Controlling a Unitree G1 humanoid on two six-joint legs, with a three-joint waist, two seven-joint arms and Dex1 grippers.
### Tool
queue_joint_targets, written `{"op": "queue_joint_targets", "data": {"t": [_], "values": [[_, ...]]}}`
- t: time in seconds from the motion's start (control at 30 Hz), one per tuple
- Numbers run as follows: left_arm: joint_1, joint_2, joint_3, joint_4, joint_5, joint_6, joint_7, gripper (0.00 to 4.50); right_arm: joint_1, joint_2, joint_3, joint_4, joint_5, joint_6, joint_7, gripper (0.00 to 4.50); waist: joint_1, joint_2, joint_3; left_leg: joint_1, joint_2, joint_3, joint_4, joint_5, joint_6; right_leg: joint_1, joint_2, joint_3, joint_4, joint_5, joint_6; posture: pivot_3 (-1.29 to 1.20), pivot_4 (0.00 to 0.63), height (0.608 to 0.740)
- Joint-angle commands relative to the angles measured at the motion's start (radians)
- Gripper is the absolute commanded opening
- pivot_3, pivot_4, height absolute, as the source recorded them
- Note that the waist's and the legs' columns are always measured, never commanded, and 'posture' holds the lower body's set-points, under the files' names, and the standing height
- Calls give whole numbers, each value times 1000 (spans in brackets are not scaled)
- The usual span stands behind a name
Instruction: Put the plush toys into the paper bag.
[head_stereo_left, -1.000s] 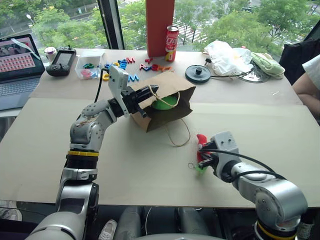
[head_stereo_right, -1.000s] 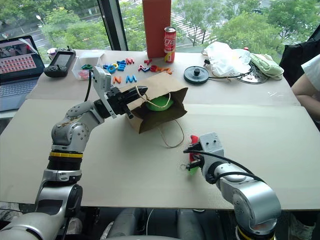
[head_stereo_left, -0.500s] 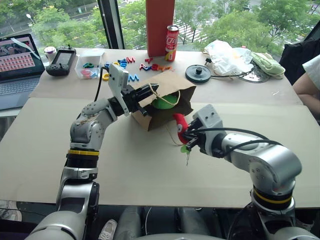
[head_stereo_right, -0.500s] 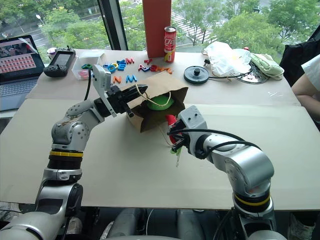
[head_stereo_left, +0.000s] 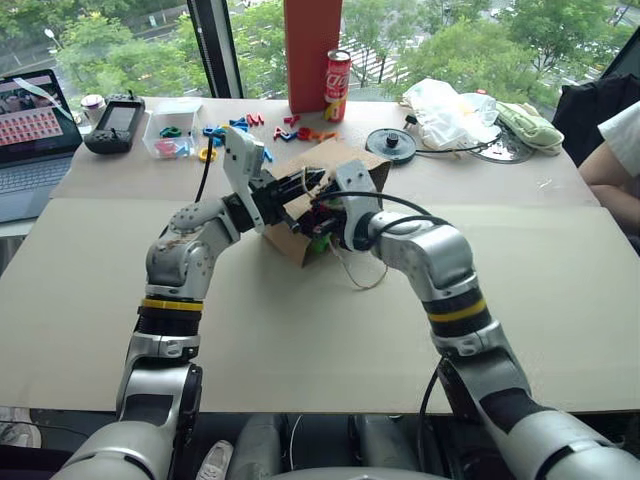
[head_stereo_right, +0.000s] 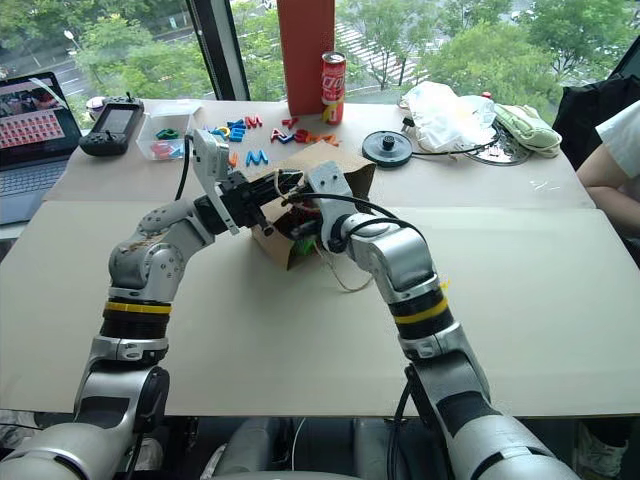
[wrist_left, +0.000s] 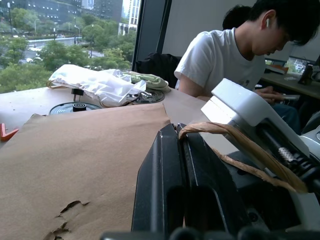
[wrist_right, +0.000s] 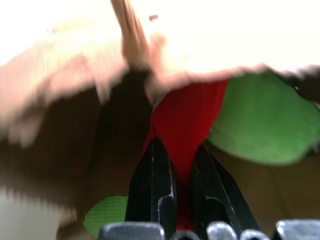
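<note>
One red chili toy (wrist_right: 186, 125) between end effector (wrist_right: 181, 165) fingers

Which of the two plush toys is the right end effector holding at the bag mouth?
The red chili toy, pinched in the right end effector; the round lime-green toy lies loose inside the paper bag.

The paper bag (head_stereo_left: 340, 170) lies on its side near the middle of the desk (head_stereo_left: 560, 300), its mouth facing the robot, with the left hand (head_stereo_left: 305, 185) at its upper lip and the right hand (head_stereo_left: 322, 222) at the mouth. The chili toy (wrist_right: 186, 127) sits between the right hand's fingers just inside, with the round toy (wrist_right: 260, 125) beside it, deeper in. Behind the bag stand a can (head_stereo_left: 337, 85) and scattered letters (head_stereo_left: 300, 128) (a laptop (head_stereo_left: 35, 140) far left, a plastic bag (head_stereo_left: 455, 112) far right).
</note>
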Motion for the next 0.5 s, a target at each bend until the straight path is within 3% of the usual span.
{"op": "queue_joint_targets", "data": {"t": [0.03,0.13,0.17,0.2,0.5], "values": [[-22,6,8,-36,-5,-13,-8,78,-45,61,-62,68,7,-85,-28,67,1,0,0,0,0,0,0,0,0,0,0,0,2,0,0,0,150,739],[-18,9,10,-38,-5,-16,-6,78,-28,81,-58,77,-12,-91,-33,67,7,0,0,-1,1,0,0,0,0,0,-2,-1,2,0,0,0,150,739],[-16,10,10,-39,-5,-16,-5,78,-24,87,-65,76,-12,-91,-39,928,7,0,0,-2,0,0,0,0,0,0,-2,-1,1,0,0,0,150,739],[-15,11,10,-40,-5,-17,-4,78,-21,90,-71,72,-11,-91,-41,1092,8,0,0,-2,0,0,0,0,0,0,-2,-1,1,0,0,0,150,739],[-8,13,15,-43,-5,-19,3,78,13,46,-86,-40,2,-11,-17,4120,4,0,0,-1,1,0,0,0,0,0,-2,-1,2,0,0,0,150,739]]}}
